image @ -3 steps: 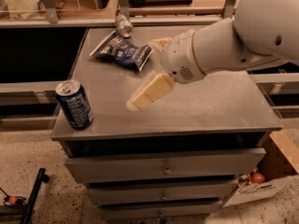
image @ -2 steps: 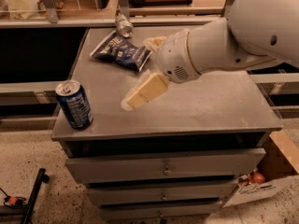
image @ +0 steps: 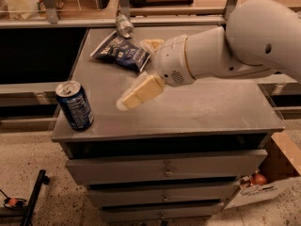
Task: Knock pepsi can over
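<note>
One pepsi can (image: pixel 74 105) stands up straight on the front left corner of a grey cabinet top (image: pixel 202 109). It is dark blue with white print, and its silver top with the pull tab faces up. Nothing is touching it.

The gripper (image: pixel 134 73) is over the middle of the top, to the right of the can and apart from it. It sits at the end of a big white arm (image: pixel 244 46) that comes in from the right side. Its two cream fingers (image: pixel 141 91) are spread wide, with nothing held between them. The lower finger points down and to the left, toward the can. The upper finger is near the chip bag.

A flat dark blue chip bag (image: pixel 120 52) lies near the back of the top, behind the gripper. A small silvery can (image: pixel 124 26) lies on its side at the back edge, just past the bag.

Under the top are grey drawers (image: pixel 164 171) with small knobs. A cardboard box (image: pixel 277 173) sits on the floor by the right side of the cabinet. A black stand (image: pixel 33 199) is on the floor at the lower left.
</note>
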Robot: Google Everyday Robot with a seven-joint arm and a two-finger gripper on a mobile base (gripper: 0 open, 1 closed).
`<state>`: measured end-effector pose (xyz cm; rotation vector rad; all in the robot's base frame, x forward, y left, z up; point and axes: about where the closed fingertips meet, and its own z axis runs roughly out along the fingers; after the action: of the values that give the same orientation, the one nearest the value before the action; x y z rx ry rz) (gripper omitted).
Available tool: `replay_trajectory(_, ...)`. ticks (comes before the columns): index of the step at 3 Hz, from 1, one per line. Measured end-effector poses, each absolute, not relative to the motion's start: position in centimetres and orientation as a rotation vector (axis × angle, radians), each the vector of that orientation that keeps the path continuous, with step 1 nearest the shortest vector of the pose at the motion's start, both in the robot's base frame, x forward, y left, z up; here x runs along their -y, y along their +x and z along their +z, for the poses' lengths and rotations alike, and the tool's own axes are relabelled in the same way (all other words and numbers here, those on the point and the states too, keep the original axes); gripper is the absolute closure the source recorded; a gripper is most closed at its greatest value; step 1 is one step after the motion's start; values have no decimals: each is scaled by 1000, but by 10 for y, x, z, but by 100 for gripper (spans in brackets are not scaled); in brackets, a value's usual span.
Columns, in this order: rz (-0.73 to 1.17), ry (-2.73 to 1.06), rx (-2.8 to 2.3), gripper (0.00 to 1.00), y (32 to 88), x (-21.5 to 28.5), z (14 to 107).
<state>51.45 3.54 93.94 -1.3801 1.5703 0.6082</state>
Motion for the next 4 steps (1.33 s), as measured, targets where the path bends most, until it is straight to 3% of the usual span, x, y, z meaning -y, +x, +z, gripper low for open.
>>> replay_trajectory(4,908,-1401,-1252,0,542,-121,894)
